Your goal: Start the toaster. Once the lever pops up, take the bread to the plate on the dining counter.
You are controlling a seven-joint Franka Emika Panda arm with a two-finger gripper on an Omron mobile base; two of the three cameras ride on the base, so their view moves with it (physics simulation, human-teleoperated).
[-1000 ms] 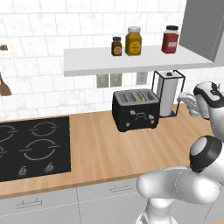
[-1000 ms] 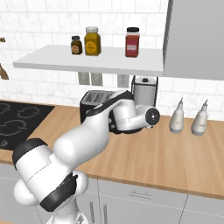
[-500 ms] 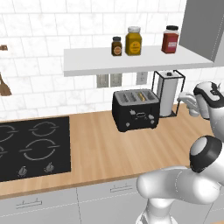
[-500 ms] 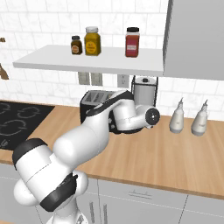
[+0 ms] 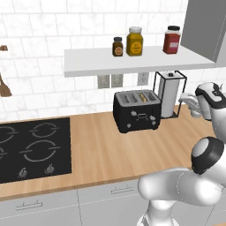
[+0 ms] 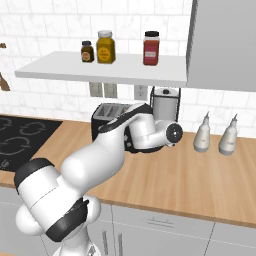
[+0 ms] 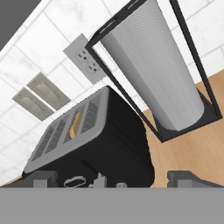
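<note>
Nothing moved since earlier frame. Hand [image 7: 113, 180] fingers apart, hovering near toaster [image 5: 136, 110]; bread [image 7: 76, 123] in slot. Step: start toaster; next, press lever.

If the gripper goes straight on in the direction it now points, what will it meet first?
Most likely the toaster. In the hand view the open gripper looks over the toaster's top and side, with the paper towel roll in its black frame beyond. Depth is unclear, so it might pass the toaster's edge and reach the roll instead.
</note>
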